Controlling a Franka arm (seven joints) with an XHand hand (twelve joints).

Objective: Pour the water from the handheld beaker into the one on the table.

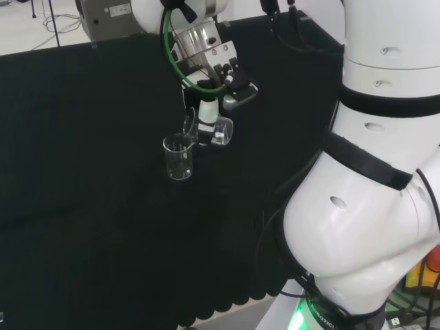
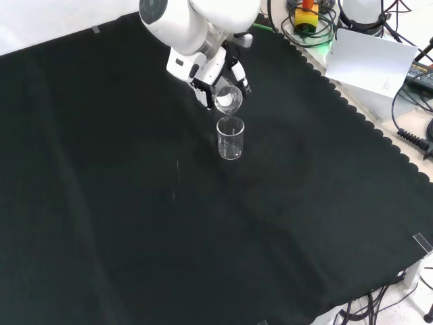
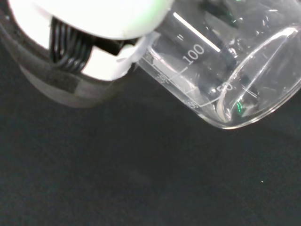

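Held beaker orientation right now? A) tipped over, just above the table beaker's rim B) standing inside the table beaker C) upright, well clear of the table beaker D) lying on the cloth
A: the hand holds the held beaker tipped on its side, just above the upright table beaker.

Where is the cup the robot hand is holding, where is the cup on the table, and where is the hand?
Held beaker (image 2: 229,99), front view, on its tilted mouth.
Beaker on the table (image 2: 230,140), front view, on its glass wall.
Hand (image 1: 207,112), head view, on a white finger beside the held beaker.
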